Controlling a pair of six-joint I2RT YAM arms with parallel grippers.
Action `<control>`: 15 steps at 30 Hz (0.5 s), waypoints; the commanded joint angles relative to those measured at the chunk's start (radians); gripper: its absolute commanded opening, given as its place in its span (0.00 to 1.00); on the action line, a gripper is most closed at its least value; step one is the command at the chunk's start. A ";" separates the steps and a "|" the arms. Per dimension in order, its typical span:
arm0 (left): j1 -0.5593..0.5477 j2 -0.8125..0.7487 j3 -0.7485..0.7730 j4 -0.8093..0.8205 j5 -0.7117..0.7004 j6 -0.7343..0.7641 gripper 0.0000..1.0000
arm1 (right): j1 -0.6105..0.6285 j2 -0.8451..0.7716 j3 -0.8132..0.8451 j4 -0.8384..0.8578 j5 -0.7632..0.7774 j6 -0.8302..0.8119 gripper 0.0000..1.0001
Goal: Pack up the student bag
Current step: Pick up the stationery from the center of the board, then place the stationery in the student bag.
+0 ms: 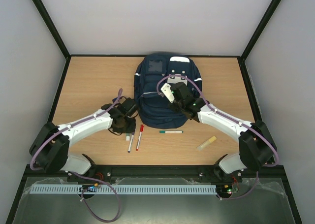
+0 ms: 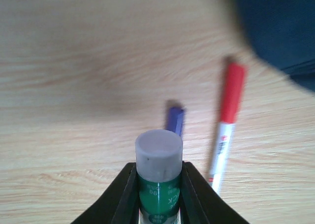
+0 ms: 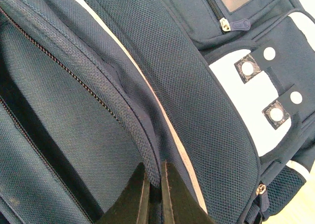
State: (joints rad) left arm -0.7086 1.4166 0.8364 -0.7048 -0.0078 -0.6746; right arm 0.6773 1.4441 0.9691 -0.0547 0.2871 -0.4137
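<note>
Item, left gripper [image 2: 158, 174]: nearest the lens, black fingers clamped on a glue stick [image 2: 158, 155] with a green label and grey cap, held just over the table [image 2: 74, 61]. We note the left arm reaching in low from its corner, its wrist beside the bag's near left edge.

Item, right gripper [image 3: 154, 178]: fingers drawn together, pinching a ridge of navy fabric along a zip edge. We note the right arm bent over the bag from the right side, its wrist above the bag's middle.

Item, student bag [image 1: 150, 86]: large, navy blue, mesh-textured panels, a pale diagonal stripe, white patches with round studs, dark zips. It lies flat at the centre of the table, toward the far edge. A zip line stands parted to a dark gap; we cannot tell what lies within.

Item, loose on the table near the front edge: a red marker [image 2: 225, 128] and a blue pen [image 2: 174, 119] side by side just past the glue stick; a green marker [image 1: 171, 132] in front of the bag; a pale yellow oblong piece [image 1: 206, 143] further right, apart from the rest.
</note>
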 commanded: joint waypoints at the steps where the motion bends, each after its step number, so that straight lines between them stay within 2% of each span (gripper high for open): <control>1: -0.003 -0.050 0.091 -0.008 -0.007 -0.029 0.02 | -0.005 -0.025 0.027 -0.015 -0.017 0.043 0.01; 4: -0.003 -0.072 0.118 0.145 0.071 -0.080 0.02 | -0.005 -0.022 0.063 -0.035 -0.025 0.047 0.01; 8: -0.003 -0.064 0.108 0.431 0.205 -0.199 0.02 | -0.007 -0.003 0.124 -0.079 -0.045 0.060 0.01; 10: -0.005 -0.046 0.107 0.558 0.233 -0.251 0.02 | -0.007 0.006 0.159 -0.101 -0.052 0.066 0.01; 15: -0.005 -0.015 0.086 0.755 0.236 -0.384 0.02 | -0.007 0.022 0.226 -0.143 -0.066 0.066 0.01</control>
State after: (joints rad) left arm -0.7086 1.3804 0.9321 -0.1902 0.1871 -0.9150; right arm 0.6708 1.4612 1.1114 -0.1650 0.2440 -0.3775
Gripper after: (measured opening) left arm 0.183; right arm 0.028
